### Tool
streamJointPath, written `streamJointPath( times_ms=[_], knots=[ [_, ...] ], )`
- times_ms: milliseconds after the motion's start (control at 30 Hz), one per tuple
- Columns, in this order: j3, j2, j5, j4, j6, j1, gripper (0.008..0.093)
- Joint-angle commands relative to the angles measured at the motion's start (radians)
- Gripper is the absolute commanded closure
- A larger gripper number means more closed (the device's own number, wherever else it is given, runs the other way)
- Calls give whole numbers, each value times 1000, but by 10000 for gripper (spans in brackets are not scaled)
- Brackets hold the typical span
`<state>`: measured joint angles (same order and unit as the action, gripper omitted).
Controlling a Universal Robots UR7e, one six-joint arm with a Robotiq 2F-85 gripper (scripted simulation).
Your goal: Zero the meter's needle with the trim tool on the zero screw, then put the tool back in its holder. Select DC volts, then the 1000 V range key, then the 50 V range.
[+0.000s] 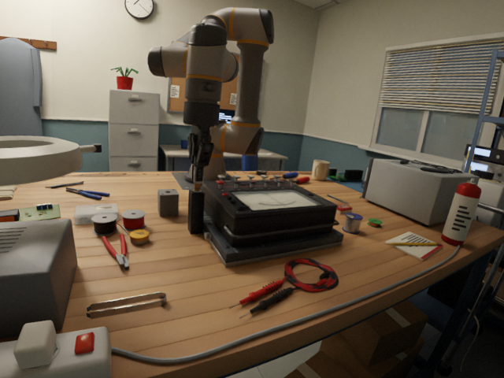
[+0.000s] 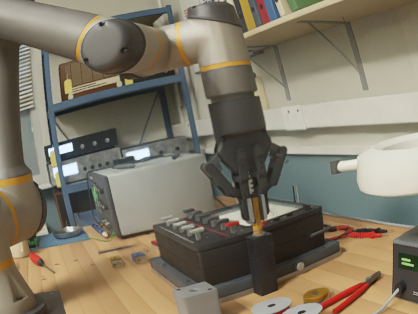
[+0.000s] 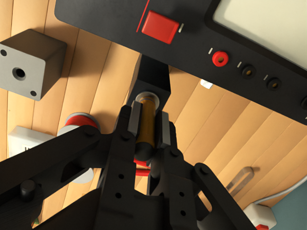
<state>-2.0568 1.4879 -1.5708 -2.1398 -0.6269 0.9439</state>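
My gripper (image 3: 146, 119) (image 1: 198, 179) (image 2: 256, 210) points straight down over the black tool holder (image 1: 196, 211) (image 2: 263, 262) at the meter's left side, and I grip the amber handle of the trim tool (image 3: 146, 124) (image 2: 257, 215), whose lower end sits in the holder's socket. The black meter (image 1: 270, 215) (image 2: 235, 240) lies on its base plate. Its white dial (image 1: 275, 199) faces up. A row of keys (image 2: 192, 222) runs along its far edge, and a red square key (image 3: 159, 26) and round jacks (image 3: 220, 58) show in the wrist camera.
A grey block (image 1: 168, 202) (image 3: 28, 63) stands left of the holder. Wire spools (image 1: 133, 219), red pliers (image 1: 116, 250), tweezers (image 1: 126, 304) and red and black probes (image 1: 293, 285) lie on the bench. A grey instrument box (image 1: 415, 195) stands to the right.
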Motion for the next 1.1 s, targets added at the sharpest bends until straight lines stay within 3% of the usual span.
streamJointPath(
  times_ms=[0,467,1067],
  knots=[
    [0,1,0,-1,0,0,814],
    [0,1,0,-1,0,0,534],
    [1,1,0,1,0,0,534]
  ],
)
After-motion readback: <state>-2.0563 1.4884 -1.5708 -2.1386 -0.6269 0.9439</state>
